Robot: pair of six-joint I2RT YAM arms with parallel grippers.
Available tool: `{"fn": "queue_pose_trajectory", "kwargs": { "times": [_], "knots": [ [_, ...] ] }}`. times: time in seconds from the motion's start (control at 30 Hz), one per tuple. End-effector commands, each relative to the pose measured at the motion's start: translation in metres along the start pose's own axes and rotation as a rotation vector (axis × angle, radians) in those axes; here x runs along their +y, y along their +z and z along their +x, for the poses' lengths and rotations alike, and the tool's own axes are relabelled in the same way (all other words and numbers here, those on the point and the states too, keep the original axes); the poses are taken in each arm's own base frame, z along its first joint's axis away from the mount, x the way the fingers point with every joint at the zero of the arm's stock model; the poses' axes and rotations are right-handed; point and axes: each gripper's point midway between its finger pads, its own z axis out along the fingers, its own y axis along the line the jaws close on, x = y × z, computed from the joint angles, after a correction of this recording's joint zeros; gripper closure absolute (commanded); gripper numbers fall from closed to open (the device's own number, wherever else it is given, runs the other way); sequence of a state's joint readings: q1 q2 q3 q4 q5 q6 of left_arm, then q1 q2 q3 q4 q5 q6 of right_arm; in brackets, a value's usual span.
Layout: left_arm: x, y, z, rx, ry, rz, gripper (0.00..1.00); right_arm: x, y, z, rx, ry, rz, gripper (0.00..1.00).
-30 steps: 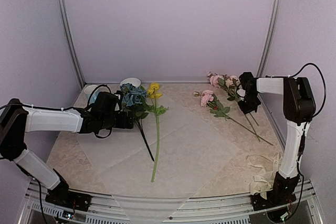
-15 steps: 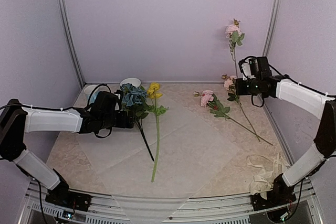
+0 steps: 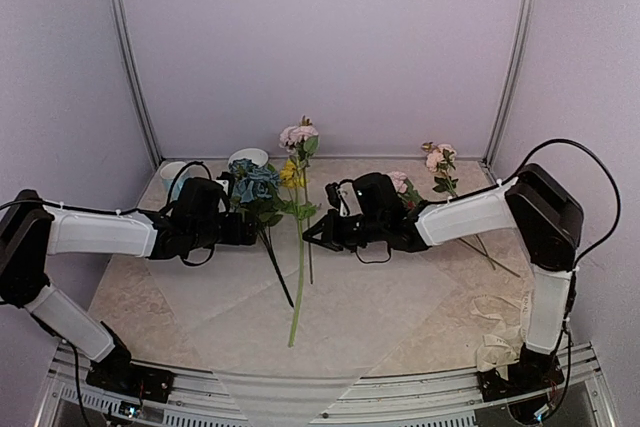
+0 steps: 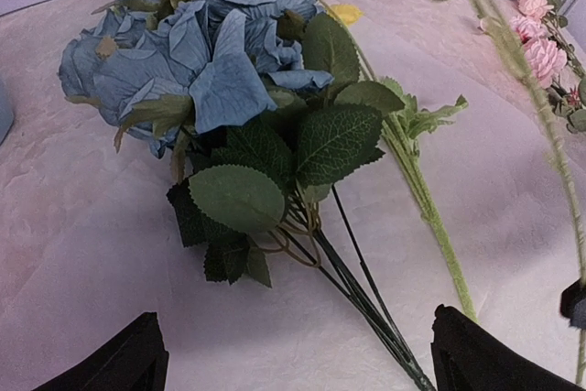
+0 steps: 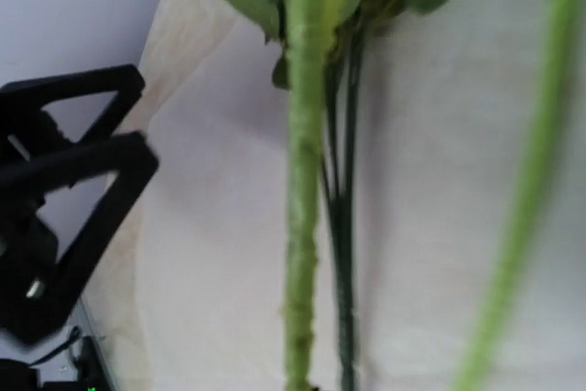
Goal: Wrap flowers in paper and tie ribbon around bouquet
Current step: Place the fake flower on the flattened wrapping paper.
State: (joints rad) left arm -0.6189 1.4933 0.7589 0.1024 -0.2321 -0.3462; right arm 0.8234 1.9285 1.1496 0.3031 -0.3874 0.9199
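Right gripper (image 3: 314, 235), clamped on a pink flower (image 3: 298, 134), just carried it to the blue flowers (image 3: 255, 187), building the bunch; left gripper (image 3: 248, 231) released.

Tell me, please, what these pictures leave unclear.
- Top view: the ribbon lies crumpled; its lettering is too small.
- Right wrist view: the stalks are blurred, their blooms cut off by the top edge.
- Top view: the right gripper is too small to show how its jaws meet the pink flower.

Paper (image 3: 350, 297) centre, ribbon (image 3: 505, 332) near-right.
Hydrangea bunch (image 3: 252, 185) lies on its left part, long stalk (image 3: 294, 322) just right, raised stem (image 3: 298, 135) upright beside that.
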Motion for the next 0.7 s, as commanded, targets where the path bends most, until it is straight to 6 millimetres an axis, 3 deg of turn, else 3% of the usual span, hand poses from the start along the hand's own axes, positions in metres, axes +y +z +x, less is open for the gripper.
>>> {"fn": "queue_pose_trajectory", "kwargs": {
  "times": [0.0, 0.17, 0.3, 0.4, 0.53, 0.67],
  "knots": [
    [-0.007, -0.006, -0.004, -0.034, -0.013, 0.044, 0.02, 0.037, 0.041, 0.035, 0.124, 0.084, -0.124, 1.00],
    [-0.006, -0.006, -0.002, -0.034, -0.004, 0.046, 0.02, 0.025, 0.045, 0.039, 0.096, 0.159, -0.091, 1.00],
    [-0.004, -0.006, 0.000, -0.033, -0.002, 0.041, 0.02, 0.014, 0.061, 0.048, 0.154, 0.194, -0.102, 1.00],
    [-0.003, -0.008, 0.000, -0.034, 0.000, 0.037, 0.02, 0.011, 0.062, 0.047, 0.165, 0.188, -0.107, 0.76],
    [0.002, -0.009, 0.002, -0.035, 0.006, 0.021, 0.02, 0.026, 0.036, 0.017, 0.072, 0.029, -0.037, 0.59],
    [0.005, -0.005, 0.006, -0.019, 0.010, 0.010, 0.02, 0.051, -0.012, -0.031, -0.055, -0.184, 0.044, 0.50]
  ]
}}
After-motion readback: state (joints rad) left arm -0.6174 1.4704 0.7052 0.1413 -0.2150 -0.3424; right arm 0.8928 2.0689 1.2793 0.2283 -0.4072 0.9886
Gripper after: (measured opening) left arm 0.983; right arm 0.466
